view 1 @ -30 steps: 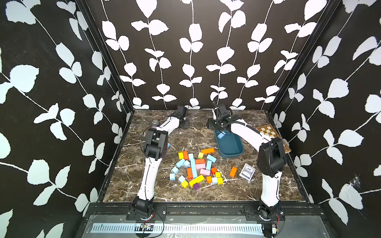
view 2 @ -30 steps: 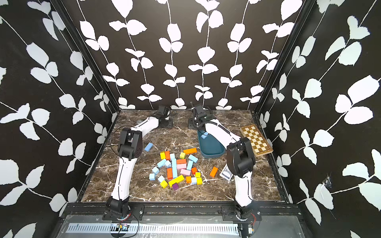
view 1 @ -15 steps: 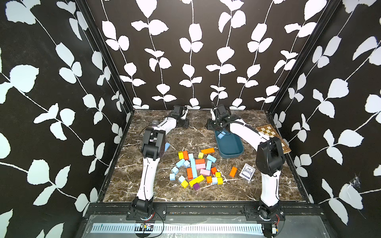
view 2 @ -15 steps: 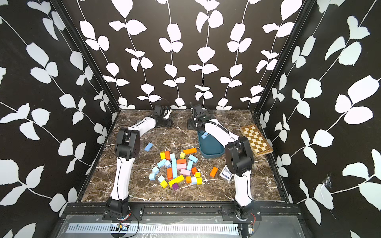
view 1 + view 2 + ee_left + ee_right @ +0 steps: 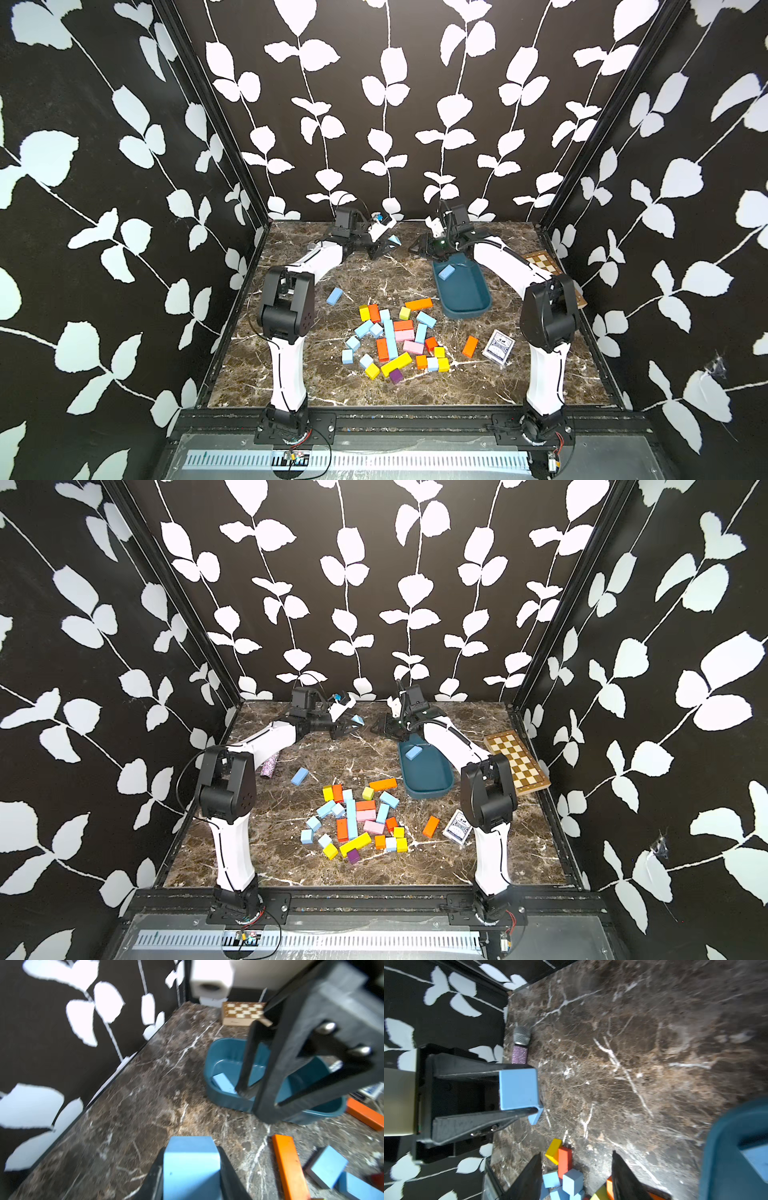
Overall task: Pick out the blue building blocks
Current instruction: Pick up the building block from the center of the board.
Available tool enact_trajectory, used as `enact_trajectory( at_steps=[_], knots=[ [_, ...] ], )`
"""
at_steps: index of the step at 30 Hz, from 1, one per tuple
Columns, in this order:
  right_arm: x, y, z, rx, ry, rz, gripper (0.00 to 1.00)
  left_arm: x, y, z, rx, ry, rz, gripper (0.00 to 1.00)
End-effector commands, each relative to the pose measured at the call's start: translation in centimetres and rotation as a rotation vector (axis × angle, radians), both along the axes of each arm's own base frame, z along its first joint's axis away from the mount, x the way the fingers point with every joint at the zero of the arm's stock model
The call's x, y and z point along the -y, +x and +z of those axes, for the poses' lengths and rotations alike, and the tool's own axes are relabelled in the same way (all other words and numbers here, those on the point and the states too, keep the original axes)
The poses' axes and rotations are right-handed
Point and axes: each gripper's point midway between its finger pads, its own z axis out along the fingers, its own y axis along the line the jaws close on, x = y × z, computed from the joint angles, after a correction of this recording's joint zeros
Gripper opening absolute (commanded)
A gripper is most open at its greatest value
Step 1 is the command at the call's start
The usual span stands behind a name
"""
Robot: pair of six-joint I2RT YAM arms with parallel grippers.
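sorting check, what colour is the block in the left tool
The held block is light sky blue, clearest in the left wrist view.

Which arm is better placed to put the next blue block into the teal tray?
Left. The left gripper is shut on a blue block, raised near the far end of the tray. The right gripper stands open and empty, so it would need to fetch one first.

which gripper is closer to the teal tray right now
Right. The right gripper hangs open at the far end of the teal tray. The left gripper, shut on a blue block, is off to that end's side, clear of the tray.
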Motion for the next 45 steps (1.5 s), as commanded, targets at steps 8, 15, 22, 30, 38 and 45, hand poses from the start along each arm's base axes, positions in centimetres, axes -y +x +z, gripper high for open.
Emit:
enact_trajectory(
  at_steps=[8,15,22,30,38,45],
  knots=[
    [-2.4,-1.5,3.7,0.022,0.169,0.092,0.56,0.3,-3.0,1.5,0.152,0.0,-0.173,0.13],
    [-2.7,-0.9,3.8,0.034,0.175,0.094,0.56,0.7,-4.4,1.3,0.169,0.014,-0.227,0.13],
    [-3.4,-0.7,3.4,0.031,0.169,0.11,0.56,1.0,-5.0,1.7,0.165,-0.001,-0.242,0.13],
    [-3.8,-1.0,1.9,0.006,0.148,0.132,0.56,1.4,-5.4,2.3,0.156,-0.026,-0.251,0.14],
    [-4.2,-0.5,1.5,0.009,0.151,0.141,0.49,1.7,-5.5,3.0,0.165,-0.048,-0.251,0.14],
    [-4.3,-0.5,1.8,0.025,0.163,0.159,0.22,1.8,-5.4,3.4,0.181,-0.054,-0.247,0.19]
  ],
)
